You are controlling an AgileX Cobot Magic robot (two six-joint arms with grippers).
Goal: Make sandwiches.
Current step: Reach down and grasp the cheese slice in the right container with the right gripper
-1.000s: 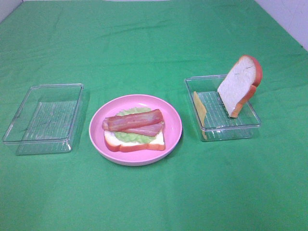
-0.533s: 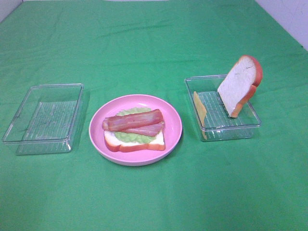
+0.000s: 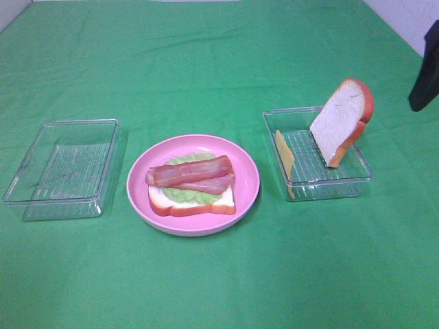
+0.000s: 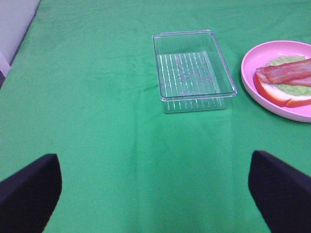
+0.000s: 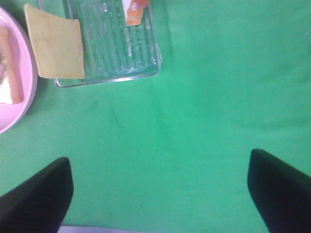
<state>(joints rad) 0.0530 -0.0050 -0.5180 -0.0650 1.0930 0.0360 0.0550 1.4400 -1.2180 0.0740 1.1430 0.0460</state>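
The left fingers [image 4: 29, 194] are spread wide, with only the green cloth of the desk [image 3: 219, 62] showing between them; they pinch nothing. The right fingers [image 5: 281, 194] are spread just as wide over bare cloth and also hold nothing.

The sandwich [image 3: 192, 188] lies half built on the pink plate [image 3: 247, 171]. One bread slice [image 3: 195, 204] lies flat, with pale green lettuce [image 3: 180, 195] on it and two reddish bacon strips [image 3: 188, 173] across the top. Neither pair of fingers touches it.

In the left wrist view the plate is well apart from the left fingers, out ahead and off to one side. A clear box [image 3: 65, 171] just left of the plate lies more directly in front of them.

Right of the plate stands a second clear box [image 3: 326, 188]. In it the other bread slice [image 3: 339, 120] stands tilted on its edge against the wall far from the plate. A yellow cheese slice [image 3: 285, 154] leans on the wall nearest the plate.

The right fingers are apart from this box and farther still from the plate, only part of which shows, with some of the sandwich, in the right wrist view. In the high view a dark arm part [image 3: 425, 68] shows at the edge, far right of the plate and beyond the second box.
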